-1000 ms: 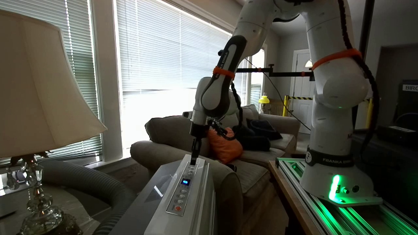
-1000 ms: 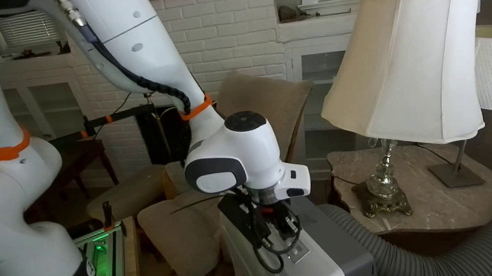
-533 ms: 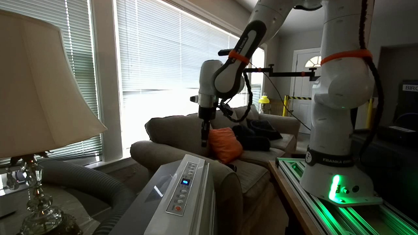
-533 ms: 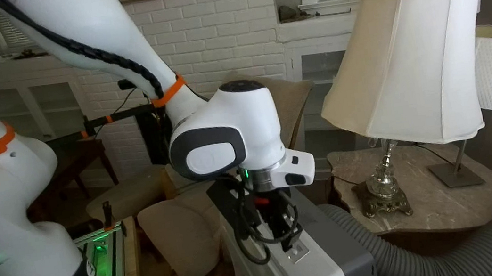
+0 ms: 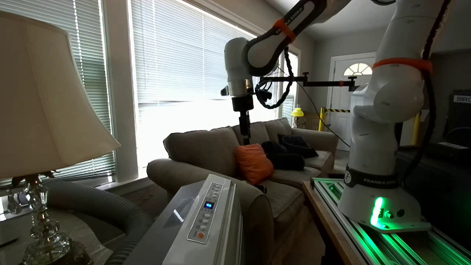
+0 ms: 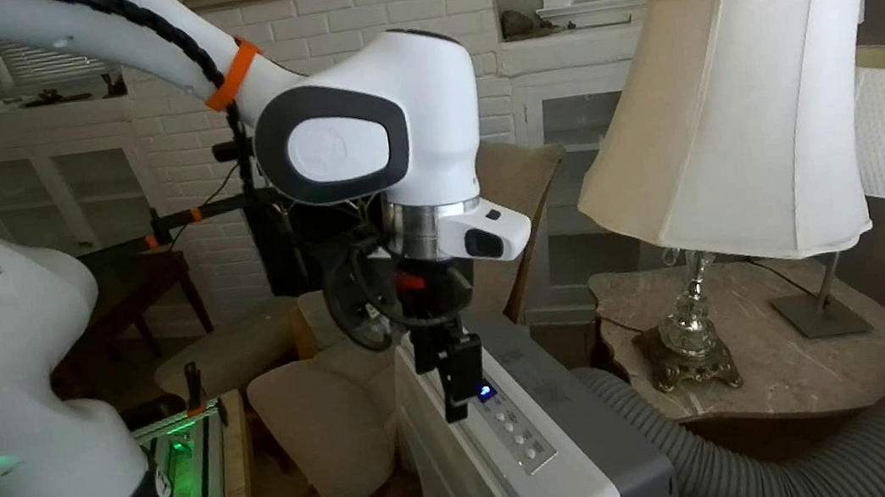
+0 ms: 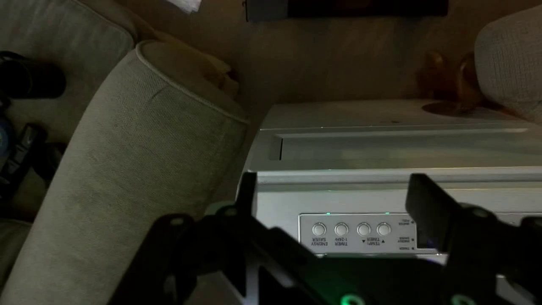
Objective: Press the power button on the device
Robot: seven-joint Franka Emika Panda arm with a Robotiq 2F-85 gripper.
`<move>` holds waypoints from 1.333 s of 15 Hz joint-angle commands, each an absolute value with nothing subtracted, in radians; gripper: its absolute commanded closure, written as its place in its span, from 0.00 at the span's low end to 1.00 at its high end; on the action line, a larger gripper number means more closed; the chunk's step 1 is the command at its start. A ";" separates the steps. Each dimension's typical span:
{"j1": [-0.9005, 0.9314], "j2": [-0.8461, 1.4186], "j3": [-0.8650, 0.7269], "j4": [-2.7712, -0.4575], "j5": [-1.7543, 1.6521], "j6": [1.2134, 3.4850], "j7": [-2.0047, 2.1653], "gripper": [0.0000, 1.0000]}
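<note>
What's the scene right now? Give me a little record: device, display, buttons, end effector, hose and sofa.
Device: white and grey, boxy, control strip on top
Display: lit blue
Buttons: small, round; one orange-red button at the strip's end, its label unreadable
End effector: open, holding nothing, apart from the device
Hose: grey, ribbed; its join with the device hidden
Sofa: beside the device; orange cushion on it

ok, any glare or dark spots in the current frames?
In an exterior view, window blown out white, green glare on the robot base; in both exterior views, blue display too small to read; wrist view dim, fingers near-black silhouettes, but upside-down button labels on the device legible.
</note>
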State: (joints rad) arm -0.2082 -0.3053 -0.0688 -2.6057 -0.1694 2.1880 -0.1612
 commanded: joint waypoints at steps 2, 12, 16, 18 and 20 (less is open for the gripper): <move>-0.183 -0.382 -0.096 -2.543 -0.174 1.978 -0.148 0.00; -0.178 -0.395 -0.131 -2.484 -0.182 1.881 -0.179 0.00; -0.177 -0.395 -0.131 -2.484 -0.182 1.880 -0.180 0.00; -0.177 -0.395 -0.131 -2.484 -0.182 1.880 -0.180 0.00; -0.177 -0.395 -0.130 -2.484 -0.182 1.880 -0.180 0.00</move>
State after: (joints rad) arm -0.1987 -0.3940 -0.1107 -2.4863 -0.1747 1.8847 -0.1863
